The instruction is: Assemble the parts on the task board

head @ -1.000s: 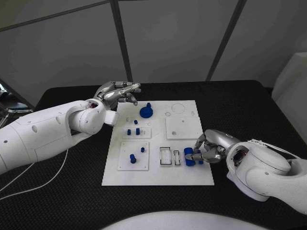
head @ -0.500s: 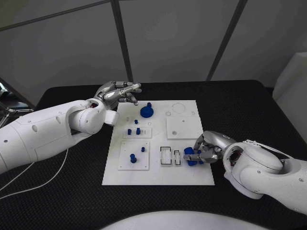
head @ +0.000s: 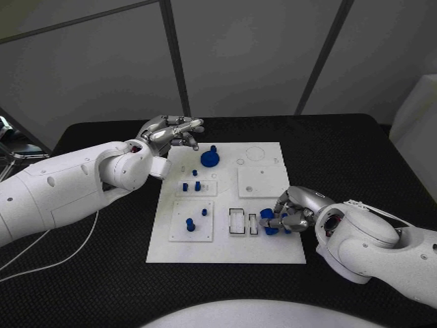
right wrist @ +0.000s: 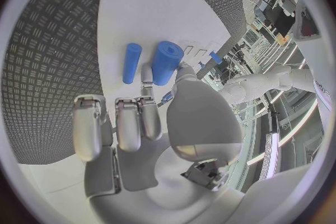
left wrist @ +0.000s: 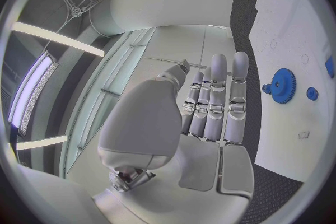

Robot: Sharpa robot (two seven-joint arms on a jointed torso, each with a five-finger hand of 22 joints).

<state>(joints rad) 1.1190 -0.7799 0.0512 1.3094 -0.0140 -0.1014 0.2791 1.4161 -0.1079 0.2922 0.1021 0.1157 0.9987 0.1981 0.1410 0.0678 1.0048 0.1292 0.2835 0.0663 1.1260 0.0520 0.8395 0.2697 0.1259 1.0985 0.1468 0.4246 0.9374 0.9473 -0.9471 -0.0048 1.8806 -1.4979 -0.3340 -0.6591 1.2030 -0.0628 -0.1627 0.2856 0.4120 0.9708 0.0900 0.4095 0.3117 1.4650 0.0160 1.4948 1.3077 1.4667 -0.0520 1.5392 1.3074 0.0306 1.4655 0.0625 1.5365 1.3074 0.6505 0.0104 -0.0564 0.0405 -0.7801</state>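
The right hand (head: 292,212) reaches low over the task board (head: 227,246) near edge, pinching a thick blue cylinder (right wrist: 167,63); a thinner blue peg (right wrist: 131,62) lies beside. The left hand (head: 169,132) hovers at the far corner, fingers straight, holding nothing

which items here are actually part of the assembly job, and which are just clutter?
Job:
- white flat task board
- blue gear with a knob
- small blue pegs
- blue peg in the near left plate
- thick blue cylinder, pinched by the right hand
- thin blue cylinder lying beside it

Just there:
- black table
- white cable
- left hand, holding nothing
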